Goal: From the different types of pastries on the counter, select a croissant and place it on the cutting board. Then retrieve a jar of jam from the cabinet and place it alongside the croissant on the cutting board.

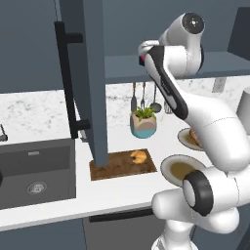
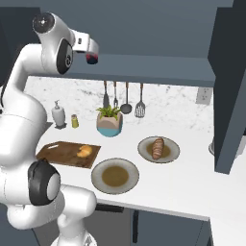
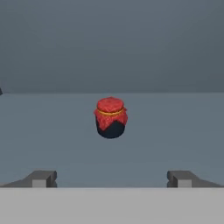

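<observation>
Your hand [image 3: 111,179] sits closest to the lens: its two dark fingertips [image 3: 42,178] rise far apart at the bottom of the hand view, spread wide and holding nothing. Centred between them and further along the shelf stands the jar of jam [image 3: 110,117], a squat dark jar under a red cloth top tied with a yellow band. It is upright on the blue-grey shelf [image 3: 175,131] of the cabinet, apart from both tips, with bare shelf all round it.

From the right base view you see the hand [image 2: 91,53] raised to shelf height, with the red of the jar [image 2: 91,59] showing just beside its end; whether they touch there you cannot tell. From the left base view the arm reaches up to the same shelf [image 1: 122,66], beside the open cabinet door [image 1: 93,78] with its long black bar handle [image 1: 68,80].

Below, on the white marbled surface [image 2: 192,182], the cutting board [image 2: 57,153] lies with the croissant [image 2: 85,150] resting on it, towards the end nearer the plant. A potted plant [image 2: 109,121] stands behind the board, and utensils [image 2: 126,98] hang on the wall above it. Two round tan plates lie to the right of the board: the nearer plate [image 2: 115,176] and a farther plate [image 2: 144,144] carrying the darker brown pastry [image 2: 157,148]. A dark sink [image 1: 36,171] is set into the surface left of the board.
</observation>
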